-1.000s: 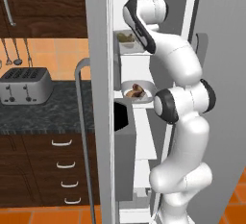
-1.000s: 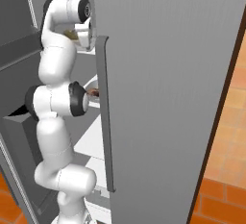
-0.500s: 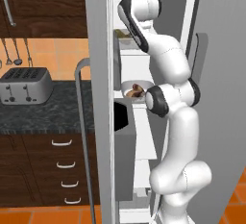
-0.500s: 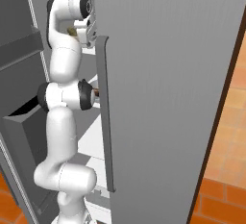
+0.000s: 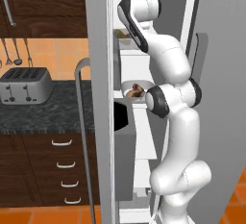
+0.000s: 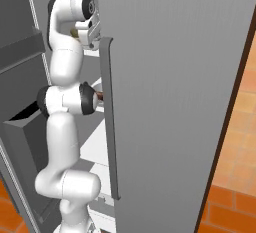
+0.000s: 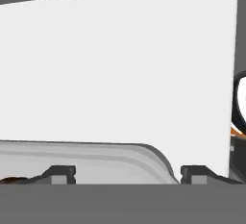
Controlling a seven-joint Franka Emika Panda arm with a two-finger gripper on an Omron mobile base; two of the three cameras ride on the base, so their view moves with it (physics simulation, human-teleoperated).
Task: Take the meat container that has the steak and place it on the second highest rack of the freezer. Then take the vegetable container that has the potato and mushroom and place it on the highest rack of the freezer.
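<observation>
We find the steak [image 5: 136, 91] container on the freezer [image 5: 98, 98]'s second highest rack; vegetable container [image 7: 96, 158] apparently on the highest rack, under the gripper [image 7: 127, 172], fingers spread wide. Retreat remains.

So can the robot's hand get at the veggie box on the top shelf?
Probably yes. The gripper is right up against the vegetable container, with its jaws open and the container's rim just in front of them. Nothing sits in between.
</observation>
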